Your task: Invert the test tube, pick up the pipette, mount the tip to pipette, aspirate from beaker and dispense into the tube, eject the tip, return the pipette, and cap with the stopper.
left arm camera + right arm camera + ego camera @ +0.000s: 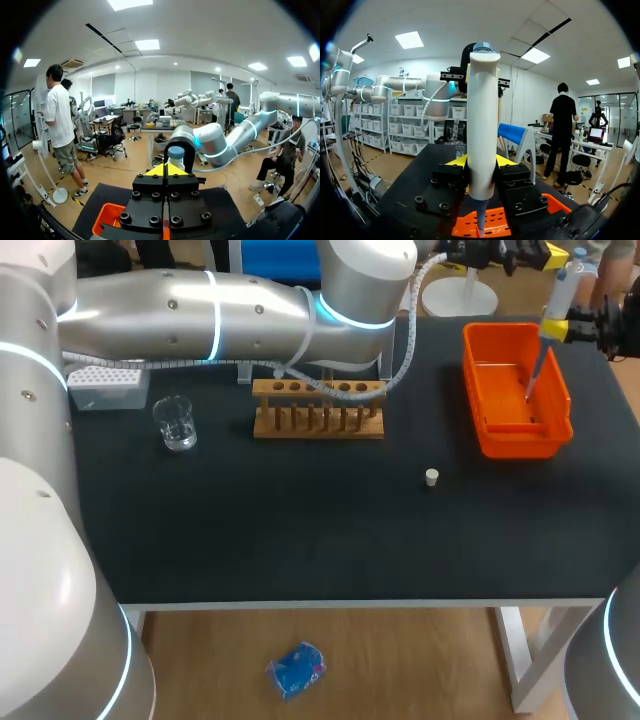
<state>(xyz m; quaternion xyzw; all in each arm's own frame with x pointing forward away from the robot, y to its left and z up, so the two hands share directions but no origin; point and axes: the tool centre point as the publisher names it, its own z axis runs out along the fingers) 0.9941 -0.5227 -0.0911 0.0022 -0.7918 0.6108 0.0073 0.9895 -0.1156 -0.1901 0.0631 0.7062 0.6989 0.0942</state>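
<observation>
pipette upright, tip down over orange bin | right fingers gripping it | left fingers closed

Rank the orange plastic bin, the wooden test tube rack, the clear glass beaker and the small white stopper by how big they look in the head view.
1. Orange plastic bin
2. Wooden test tube rack
3. Clear glass beaker
4. Small white stopper

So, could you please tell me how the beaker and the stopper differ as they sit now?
The beaker is clear glass; the stopper is opaque white. The beaker is much the larger, the stopper tiny. The beaker stands at the left, the stopper right of the middle and nearer the front edge. Both rest on the black table, unheld.
</observation>
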